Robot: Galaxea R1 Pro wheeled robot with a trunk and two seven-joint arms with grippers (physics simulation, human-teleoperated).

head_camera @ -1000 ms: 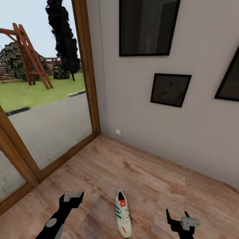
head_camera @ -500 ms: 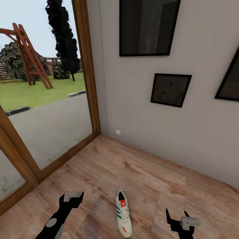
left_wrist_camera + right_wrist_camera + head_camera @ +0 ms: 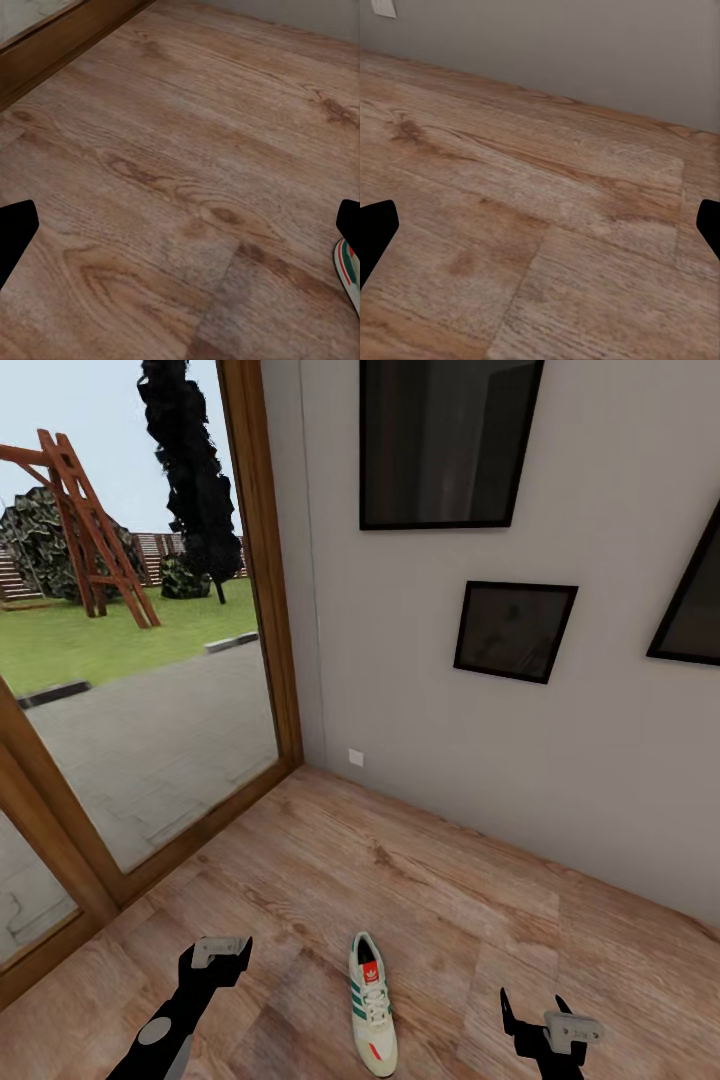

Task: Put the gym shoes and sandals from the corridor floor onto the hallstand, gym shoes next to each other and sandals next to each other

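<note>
One gym shoe (image 3: 371,1003) lies on open corridor floor (image 3: 420,880) between the spread-apart, empty left pincer (image 3: 221,950) and right pincer (image 3: 533,1015).

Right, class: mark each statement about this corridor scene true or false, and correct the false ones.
1. One gym shoe lies on the corridor floor between the two arms. True.
2. The left end effector is shut on the shoe. False: it hangs open and empty beside the shoe, apart from it.
3. The right end effector is open and holds nothing. True.
4. A sandal lies next to the shoe. False: there is bare wood flooring around the shoe.
5. Dark framed pictures hang on the wall ahead. True.
6. The shoe's stripes are blue. False: they are green.
</note>
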